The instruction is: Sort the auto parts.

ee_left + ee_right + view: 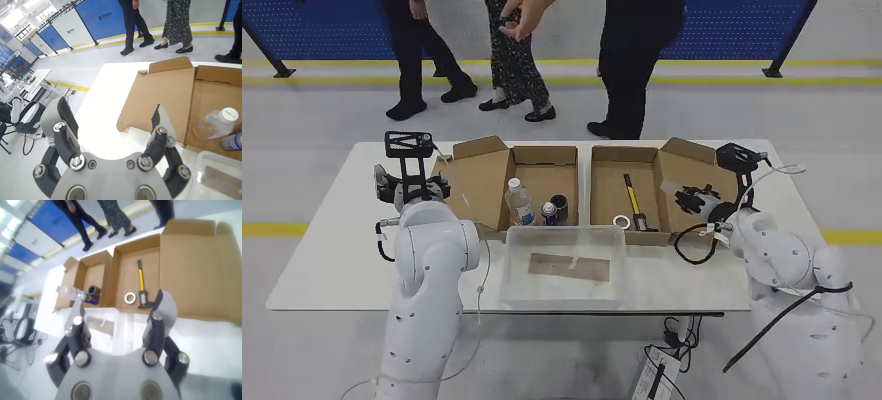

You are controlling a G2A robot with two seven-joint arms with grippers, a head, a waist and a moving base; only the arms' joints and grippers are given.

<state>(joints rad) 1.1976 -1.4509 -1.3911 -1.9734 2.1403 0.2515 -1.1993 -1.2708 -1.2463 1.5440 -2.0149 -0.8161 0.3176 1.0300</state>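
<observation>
A white desk (332,250) holds two open cardboard boxes with a clear bin (517,280) set in front of them, between the two arms.

The sorting looks done. The left box (542,180) holds a bottle (519,202), a spray can (549,213) and a dark cylinder (560,207). The right box (607,190) holds a caliper (632,200) and a white ring (621,221). One flat brown piece (569,266), possibly a strip of card or sandpaper, lies in the bin.

There is probably no further pick to make, so both arms can stay out at the sides and leave that thin piece in the bin.

The left jaws are spread wide and empty above bare desk, with the left box's flap just beyond them. The right jaws are also wide and empty. The right box's flap lies beyond them, and the bin is near, to their inner side.
</observation>
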